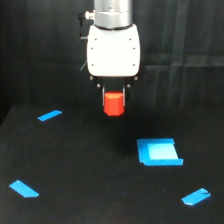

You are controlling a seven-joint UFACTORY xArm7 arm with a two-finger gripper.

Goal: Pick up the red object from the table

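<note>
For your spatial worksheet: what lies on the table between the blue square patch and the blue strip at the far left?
Bare black table only, in the exterior view; blue square patch, strip.

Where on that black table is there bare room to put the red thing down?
The table is mostly bare: the wide middle between the blue square patch and the left tape strips. It is tightest between the patch and the lower-right strip.

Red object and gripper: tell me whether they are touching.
Touching. The exterior view shows the red object lodged directly under the white gripper, its top between the dark fingers with no visible gap, above the black table.
</note>
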